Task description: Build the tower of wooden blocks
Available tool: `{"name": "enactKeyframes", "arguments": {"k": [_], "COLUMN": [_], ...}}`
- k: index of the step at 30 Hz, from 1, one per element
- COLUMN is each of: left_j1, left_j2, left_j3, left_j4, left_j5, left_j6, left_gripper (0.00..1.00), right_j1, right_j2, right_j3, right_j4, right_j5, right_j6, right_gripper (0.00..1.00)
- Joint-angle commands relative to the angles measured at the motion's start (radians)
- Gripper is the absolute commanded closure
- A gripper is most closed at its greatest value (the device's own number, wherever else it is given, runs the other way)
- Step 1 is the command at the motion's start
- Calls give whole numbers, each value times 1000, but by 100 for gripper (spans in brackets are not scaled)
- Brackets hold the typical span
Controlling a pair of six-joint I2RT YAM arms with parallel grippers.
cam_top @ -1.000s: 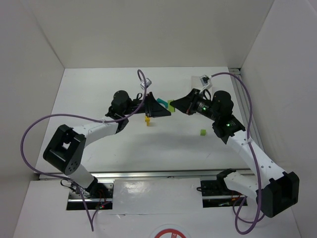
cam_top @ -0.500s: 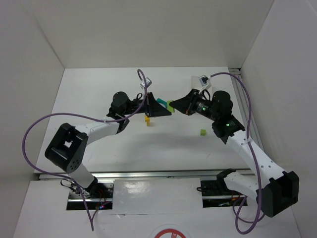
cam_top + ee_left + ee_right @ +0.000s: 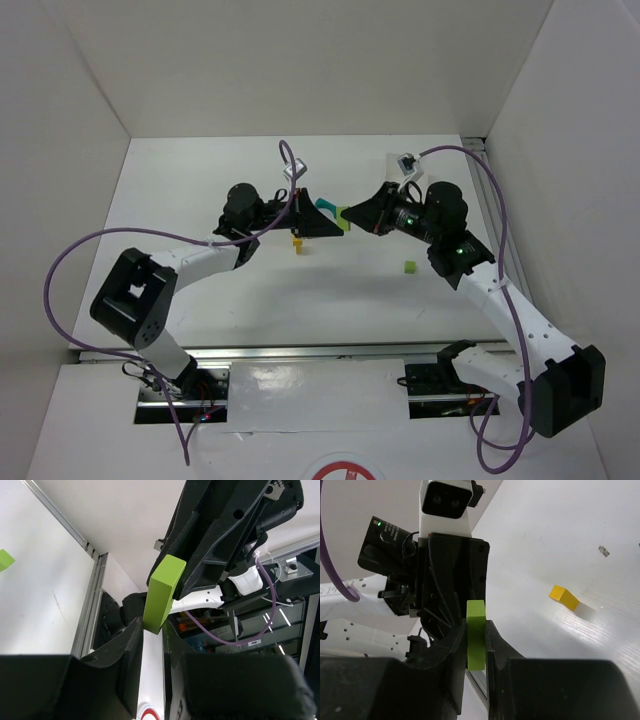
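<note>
Shows left end effector and right end effector meeting tip to tip over the middle of the white worktop, lime-green block between them. Puts teal piece just behind that junction, yellow block on the worktop near the left tip, small green block apart beside the right arm

left hand and right hand meet tip to tip at upper centre of the top view, lime-green block between them, teal piece just beside: no passage there. yellow block sits just below, green cube lower right. desk at left lies open.
</note>
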Motion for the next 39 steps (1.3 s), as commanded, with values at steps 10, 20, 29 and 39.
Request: {"name": "enactKeyframes", "arguments": {"k": [10, 20, 29, 39], "left_j1": [70, 79, 79, 99], "left_j2": [-76, -87, -99, -90], "left_j3": [30, 68, 102, 154], "left_j4": [-231, -309, -420, -725], "left_j5": [11, 66, 69, -21], "left_j6": [169, 231, 298, 413], "left_gripper": [100, 100, 100, 100], "right_j1": [2, 2, 2, 14], "right_j2": [-68, -86, -66, -23], "right_j3": [-3, -23, -4, -75], "right_j4": [-90, -124, -68, 61], "right_j5": [23, 23, 66, 271], "right_j6": [-61, -90, -58, -144], "right_gripper": [84, 68, 80, 85]}}
